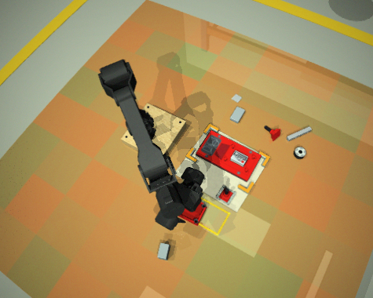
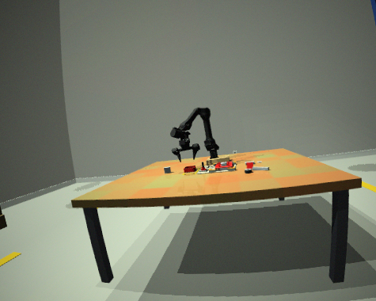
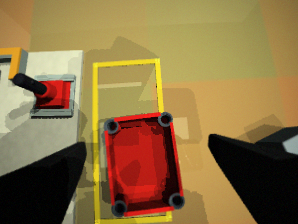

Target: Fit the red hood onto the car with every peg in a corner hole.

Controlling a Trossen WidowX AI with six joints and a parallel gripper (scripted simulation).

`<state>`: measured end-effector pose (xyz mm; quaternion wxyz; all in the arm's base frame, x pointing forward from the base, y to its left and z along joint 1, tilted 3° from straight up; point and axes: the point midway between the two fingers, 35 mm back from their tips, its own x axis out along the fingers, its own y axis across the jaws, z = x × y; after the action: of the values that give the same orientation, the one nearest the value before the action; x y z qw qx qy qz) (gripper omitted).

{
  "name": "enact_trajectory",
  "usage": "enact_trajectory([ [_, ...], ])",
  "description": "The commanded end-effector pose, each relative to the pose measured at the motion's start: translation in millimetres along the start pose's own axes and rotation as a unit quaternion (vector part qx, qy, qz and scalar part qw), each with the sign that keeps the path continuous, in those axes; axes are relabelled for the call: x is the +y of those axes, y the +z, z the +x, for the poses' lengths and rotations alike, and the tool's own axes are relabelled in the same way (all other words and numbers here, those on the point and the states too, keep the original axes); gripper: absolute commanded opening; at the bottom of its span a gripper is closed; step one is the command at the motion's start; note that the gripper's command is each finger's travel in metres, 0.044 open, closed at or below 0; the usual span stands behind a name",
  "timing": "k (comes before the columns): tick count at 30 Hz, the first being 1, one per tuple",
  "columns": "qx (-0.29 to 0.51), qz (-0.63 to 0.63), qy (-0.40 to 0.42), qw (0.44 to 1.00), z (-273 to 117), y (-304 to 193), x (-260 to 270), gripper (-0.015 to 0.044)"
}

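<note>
The red hood [image 1: 192, 215] [image 2: 189, 169] [image 3: 140, 165] lies on the table with its hollow side up and its ringed corner bosses facing the wrist camera. It lies partly inside the yellow outline, slightly turned to it. My gripper [image 2: 187, 160] [image 3: 149, 144] is open and empty above the hood, with one finger out to each side, touching nothing. The red chassis [image 1: 227, 162] [image 2: 225, 167] sits in the jig [image 1: 211, 184] [image 3: 55, 62]. The engine block [image 1: 239, 158] is on its deck, with small red pegs around it. The arm hides part of the hood in the top view.
A red block with a black stick [image 1: 225, 194] [image 3: 59, 95] stands on the jig plate beside the yellow outline [image 1: 224, 223] [image 3: 96, 100]. A grey block [image 1: 164, 251] [image 2: 167, 169] lies nearby. Beyond the chassis lie another grey block [image 1: 237, 114], a bar [image 1: 299, 133] and a wheel [image 1: 300, 152].
</note>
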<state>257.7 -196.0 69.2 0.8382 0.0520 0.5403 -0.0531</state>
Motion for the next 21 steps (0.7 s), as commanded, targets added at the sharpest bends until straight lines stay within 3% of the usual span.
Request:
enact_trajectory([
  [1, -0.061, -0.001, 0.007, 0.998, 1, -4, 0, 0.044],
  [15, -0.278, -0.046, -0.003, 0.959, -14, -26, 10, 0.044],
  [21, -0.287, -0.05, -0.005, 0.957, -15, -27, 11, 0.044],
])
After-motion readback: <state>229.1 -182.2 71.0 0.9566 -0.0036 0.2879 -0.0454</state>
